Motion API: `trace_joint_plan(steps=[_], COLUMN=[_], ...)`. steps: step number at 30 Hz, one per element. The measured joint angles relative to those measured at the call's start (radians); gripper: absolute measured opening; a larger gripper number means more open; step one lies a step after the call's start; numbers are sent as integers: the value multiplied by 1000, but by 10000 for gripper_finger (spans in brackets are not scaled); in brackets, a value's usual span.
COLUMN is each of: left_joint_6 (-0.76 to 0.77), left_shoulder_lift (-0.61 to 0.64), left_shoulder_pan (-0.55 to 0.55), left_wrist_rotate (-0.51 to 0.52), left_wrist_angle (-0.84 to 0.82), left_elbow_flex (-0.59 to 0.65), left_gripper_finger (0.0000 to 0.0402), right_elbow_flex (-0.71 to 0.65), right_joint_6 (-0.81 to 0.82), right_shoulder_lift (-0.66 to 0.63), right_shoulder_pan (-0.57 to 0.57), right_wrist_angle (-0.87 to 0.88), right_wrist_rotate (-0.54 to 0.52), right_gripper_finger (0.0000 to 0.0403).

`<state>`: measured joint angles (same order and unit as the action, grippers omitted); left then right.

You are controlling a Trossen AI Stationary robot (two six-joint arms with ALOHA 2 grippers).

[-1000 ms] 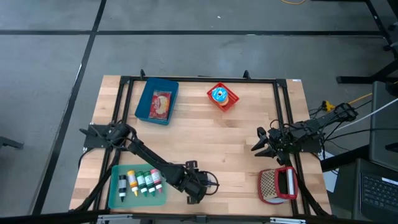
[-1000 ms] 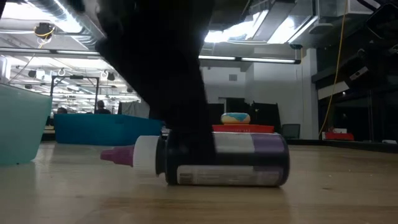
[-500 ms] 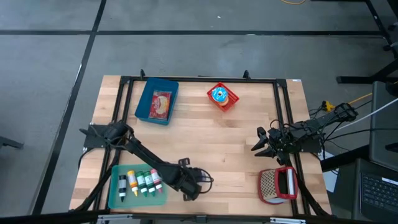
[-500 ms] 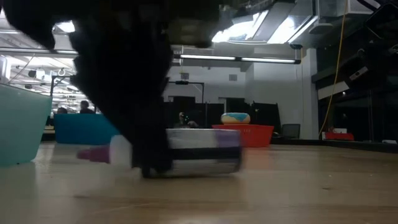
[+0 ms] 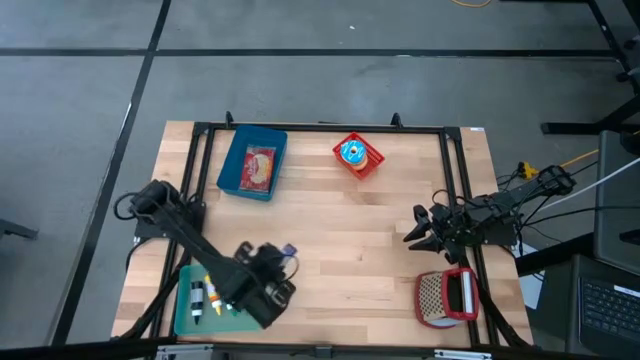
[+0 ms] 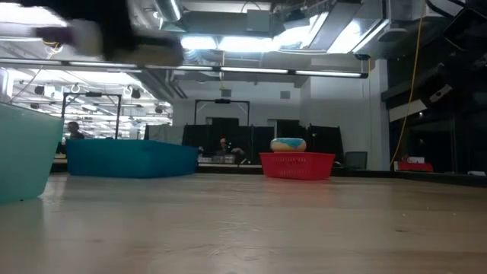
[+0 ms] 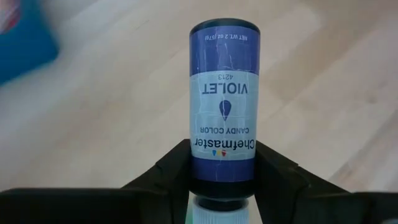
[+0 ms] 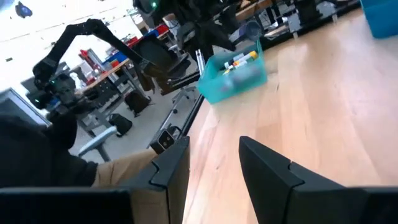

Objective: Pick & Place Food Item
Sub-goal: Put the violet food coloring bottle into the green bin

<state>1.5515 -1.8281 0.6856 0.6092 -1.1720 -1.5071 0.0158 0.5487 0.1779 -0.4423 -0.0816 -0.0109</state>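
Note:
A violet candy-colour bottle (image 7: 222, 99) with a blue-and-white label is held in the air by my left gripper (image 5: 268, 283), which is shut on it near the table's front left, beside the teal tray (image 5: 183, 318). The high view shows the bottle (image 5: 286, 252) sticking out past the fingers. In the low view it is a blur at the upper left (image 6: 91, 34). Several other small bottles (image 5: 213, 297) lie in the tray. My right gripper (image 8: 214, 162) waits open at the table's right edge (image 5: 415, 228), touching nothing. My left gripper pinches the bottle's body at its cap end (image 7: 222, 171) between its two fingers (image 7: 163, 177), one on each side. The bottle lies along the fingers, its base pointing away from the wrist. It is lifted clear of the table.
A blue bin (image 5: 232, 176) with a food packet stands at the far left. A red basket (image 5: 372, 166) holding a doughnut sits at the far middle. A red and white item (image 5: 447, 297) lies at the near right. Bare wood stretches across the middle.
The bottle lay on its side on the table with my left gripper over it. My left gripper has gone up and toward the table's left edge, next to the teal tray, rolling as it went. The bottle has come up with it, clear of the table.

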Motion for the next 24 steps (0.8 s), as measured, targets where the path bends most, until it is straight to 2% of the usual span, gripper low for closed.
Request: trace_joint_plan(steps=[6, 10, 14, 21, 24], left_joint_6=[344, 542, 581, 548, 577], left_shoulder_lift=[-4, -4, -18, -71, -89], left_shoulder_pan=[96, 170, 192, 145, 143], left_wrist_rotate=[-131, -153, -220, -258, -269], left_wrist_angle=[-133, -138, -101, -110, -108], left_elbow_flex=[1, 0, 0, -1, -1], left_gripper_finger=[130, 130, 130, 130, 130], right_elbow_flex=[0, 0, 0, 0, 0], right_joint_6=[45, 46, 47, 3, -34], right_shoulder_lift=[21, 41, 58, 82, 89], right_shoulder_pan=[0, 0, -1, 0, 0], right_wrist_angle=[0, 1, 0, 1, 1], right_wrist_rotate=[69, 106, 106, 107, 106], right_gripper_finger=[142, 142, 142, 142, 142])
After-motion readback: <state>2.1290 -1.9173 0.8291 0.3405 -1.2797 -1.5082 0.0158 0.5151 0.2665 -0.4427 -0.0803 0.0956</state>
